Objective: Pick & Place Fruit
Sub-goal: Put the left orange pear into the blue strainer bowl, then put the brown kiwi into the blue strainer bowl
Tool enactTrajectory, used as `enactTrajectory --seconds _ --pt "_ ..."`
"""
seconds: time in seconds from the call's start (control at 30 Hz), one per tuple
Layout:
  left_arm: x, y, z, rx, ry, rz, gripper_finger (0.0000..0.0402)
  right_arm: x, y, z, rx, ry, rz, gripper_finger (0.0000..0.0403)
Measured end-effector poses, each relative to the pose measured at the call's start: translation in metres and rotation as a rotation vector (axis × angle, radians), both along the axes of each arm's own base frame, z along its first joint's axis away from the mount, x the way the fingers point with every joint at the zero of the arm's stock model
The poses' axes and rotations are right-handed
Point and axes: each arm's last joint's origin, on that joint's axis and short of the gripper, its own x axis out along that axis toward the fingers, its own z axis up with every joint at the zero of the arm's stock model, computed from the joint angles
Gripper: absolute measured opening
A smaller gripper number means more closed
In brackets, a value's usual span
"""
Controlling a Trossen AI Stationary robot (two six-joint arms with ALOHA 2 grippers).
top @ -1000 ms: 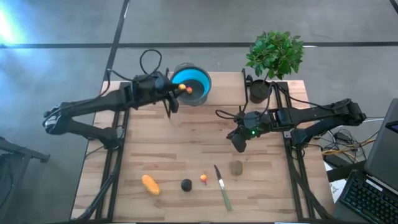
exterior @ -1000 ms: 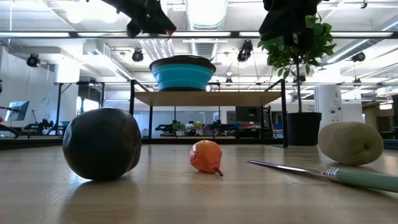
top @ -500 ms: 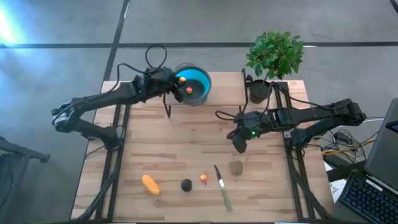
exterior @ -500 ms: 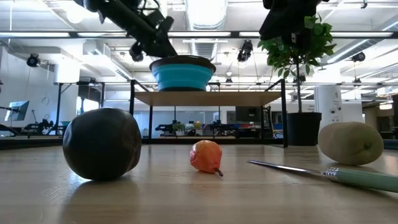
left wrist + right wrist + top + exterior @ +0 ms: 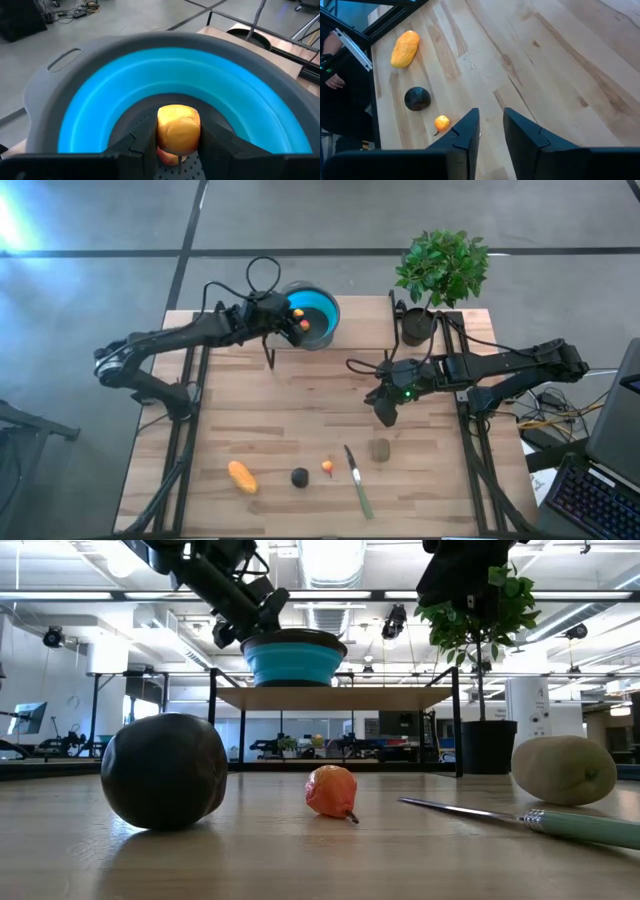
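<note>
From my console, the left gripper [image 5: 297, 321] sits over the blue bowl [image 5: 322, 313] at the upper middle of the high view. In the left wrist view its two fingers [image 5: 142, 142] are clamped on a small yellow-orange fruit [image 5: 178, 128], holding it just above the bowl's grey floor, inside the rim. In the low view the same arm reaches in from the upper left, its tip right at the bowl's rim.

The right gripper [image 5: 385, 413] hangs above bare wood, right of centre in the high view, nothing touching it. In the right wrist view its fingers [image 5: 465, 131] stand apart with a narrow gap, and nothing lies between them.

Along the lower edge of the table [image 5: 300, 400], left to right in the high view:
- elongated orange-yellow fruit [image 5: 241, 476]
- black round fruit [image 5: 300, 476]
- tiny red-orange fruit [image 5: 328, 467]
- green-handled knife [image 5: 358, 481], lying flat, just beside the tiny fruit
- olive-brown oval fruit [image 5: 380, 449], nearest the right gripper but apart from it

All four pieces rest on the wood, none touching another.

Potted plant [image 5: 440, 270] stands at the upper right corner of the table.
</note>
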Motion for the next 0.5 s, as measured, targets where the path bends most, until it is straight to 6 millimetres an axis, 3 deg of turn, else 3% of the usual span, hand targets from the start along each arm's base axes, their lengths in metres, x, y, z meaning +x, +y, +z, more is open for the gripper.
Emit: enactTrajectory --seconds 0.5 --pt "-0.0018 -0.0004 -0.0026 -0.009 0.033 0.014 0.0178 -0.0001 0.0000 -0.0001 -0.002 0.002 0.002 0.0105"
